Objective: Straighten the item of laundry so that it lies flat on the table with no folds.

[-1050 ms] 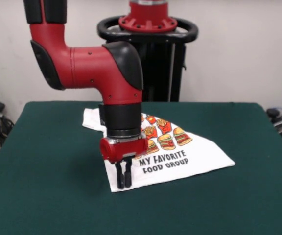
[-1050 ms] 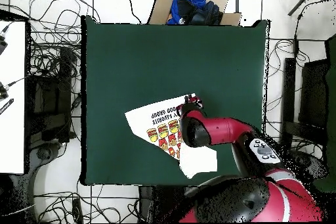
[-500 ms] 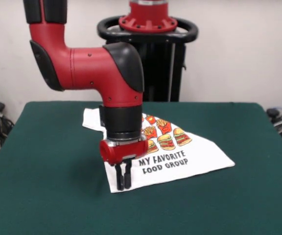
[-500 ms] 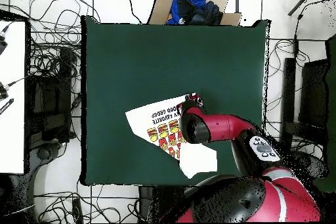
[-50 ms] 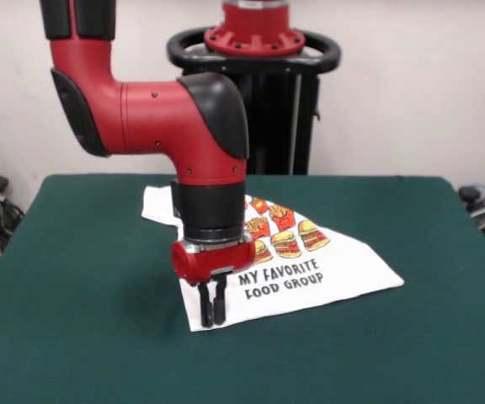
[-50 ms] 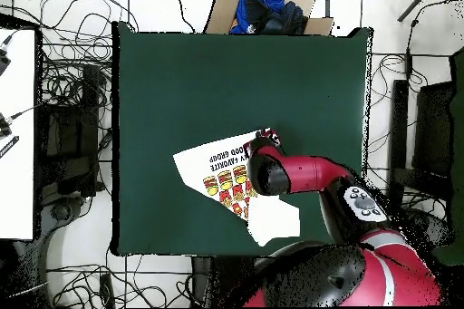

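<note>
Table (image 5: 74, 337) with dark green felt top; white T-shirt (image 5: 343, 269) printed with burgers, fries and "MY FAVORITE FOOD GROUP" lying near its middle, one sleeve toward far edge; red-and-black gripper (image 5: 212, 318) pointing straight down at shirt's near corner, fingers pressed together, tips on the fabric

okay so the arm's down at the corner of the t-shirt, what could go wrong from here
The gripper stands at the T-shirt corner with its jaws nearly together; a thin grip on the hem could slip when it pulls.

The shirt is still folded into a rough triangle, so tugging this one corner may drag the whole bundle across the table instead of opening it.

Pinching both layers would lock the fold in.
</note>
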Action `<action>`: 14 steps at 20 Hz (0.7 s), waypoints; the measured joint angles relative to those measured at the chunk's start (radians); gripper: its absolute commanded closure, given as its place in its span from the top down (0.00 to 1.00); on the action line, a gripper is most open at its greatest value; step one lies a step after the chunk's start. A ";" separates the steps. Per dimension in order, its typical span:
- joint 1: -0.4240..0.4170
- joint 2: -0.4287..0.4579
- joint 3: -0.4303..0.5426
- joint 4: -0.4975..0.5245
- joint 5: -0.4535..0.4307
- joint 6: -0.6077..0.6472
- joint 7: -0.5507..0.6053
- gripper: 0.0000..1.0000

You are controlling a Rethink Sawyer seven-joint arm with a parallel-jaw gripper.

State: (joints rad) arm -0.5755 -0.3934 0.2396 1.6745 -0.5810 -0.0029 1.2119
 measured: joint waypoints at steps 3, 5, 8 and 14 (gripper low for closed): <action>0.005 -0.006 -0.001 -0.001 0.011 0.023 0.000 0.00; 0.008 -0.011 -0.004 -0.001 0.018 0.045 0.000 0.00; 0.008 -0.022 -0.005 0.003 0.022 0.084 0.000 0.00; 0.008 -0.056 -0.005 0.016 0.025 0.132 0.000 0.00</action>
State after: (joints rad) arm -0.5670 -0.4491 0.2342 1.6905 -0.5562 0.1293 1.2119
